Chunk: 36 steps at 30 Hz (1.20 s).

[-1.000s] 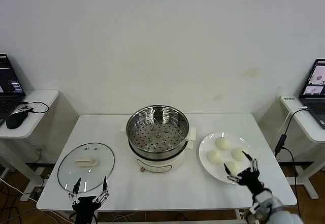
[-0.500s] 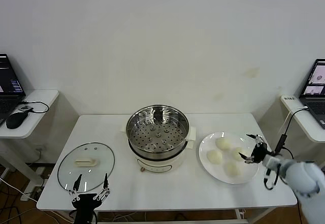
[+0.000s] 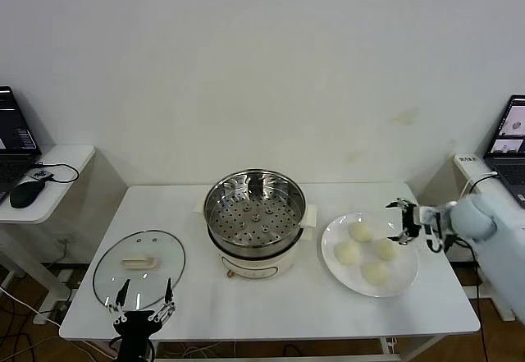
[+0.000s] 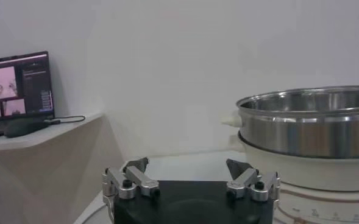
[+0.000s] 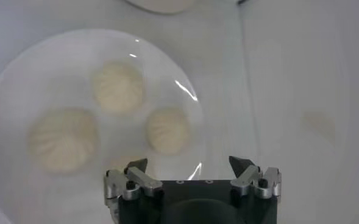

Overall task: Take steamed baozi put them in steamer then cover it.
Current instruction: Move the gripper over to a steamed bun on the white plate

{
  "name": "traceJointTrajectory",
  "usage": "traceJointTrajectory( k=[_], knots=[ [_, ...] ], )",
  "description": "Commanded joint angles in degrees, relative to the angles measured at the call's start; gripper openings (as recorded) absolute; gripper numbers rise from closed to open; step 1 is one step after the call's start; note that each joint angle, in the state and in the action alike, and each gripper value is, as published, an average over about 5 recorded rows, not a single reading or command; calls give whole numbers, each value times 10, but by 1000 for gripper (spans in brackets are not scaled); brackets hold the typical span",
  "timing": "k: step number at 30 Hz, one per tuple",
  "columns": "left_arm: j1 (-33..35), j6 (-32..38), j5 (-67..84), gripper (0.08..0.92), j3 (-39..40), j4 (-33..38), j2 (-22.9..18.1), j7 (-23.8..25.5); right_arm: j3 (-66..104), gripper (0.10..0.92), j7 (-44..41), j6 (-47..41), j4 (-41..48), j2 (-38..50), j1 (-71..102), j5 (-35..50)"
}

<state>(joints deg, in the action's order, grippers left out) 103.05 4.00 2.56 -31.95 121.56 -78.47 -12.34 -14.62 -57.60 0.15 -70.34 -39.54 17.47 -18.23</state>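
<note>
- Step in hand, as I judge it: picking the first bun; the steamer at table centre holds none.
- The right gripper hovers at the plate's 2 o'clock edge, jaws spread wide, holding nothing.
- Four steamed baozi lie on that plate, at the steamer's 3 o'clock.
- The cover lies flat at the steamer's 8 o'clock.
- The left gripper is parked at the table's front edge near the cover, fingers wide, empty.
- Next: lower the right gripper over the nearest bun, straddle it, and close gently, since the buns look soft.
</note>
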Motion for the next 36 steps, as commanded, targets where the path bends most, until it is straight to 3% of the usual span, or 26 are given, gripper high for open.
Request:
traceJointTrajectory(
  k=[1, 30, 36],
  knots=[
    [-2, 2, 2, 823, -6, -1, 2, 2, -165, 823, -52, 21, 115, -54, -140, -6],
    [-7, 16, -4, 823, -10, -13, 5, 4, -146, 821, -22, 5, 213, -157, -112, -74],
    [-11, 16, -5, 823, -10, -15, 5, 4, -145, 780, -22, 2, 217, -162, -111, -75]
  ],
)
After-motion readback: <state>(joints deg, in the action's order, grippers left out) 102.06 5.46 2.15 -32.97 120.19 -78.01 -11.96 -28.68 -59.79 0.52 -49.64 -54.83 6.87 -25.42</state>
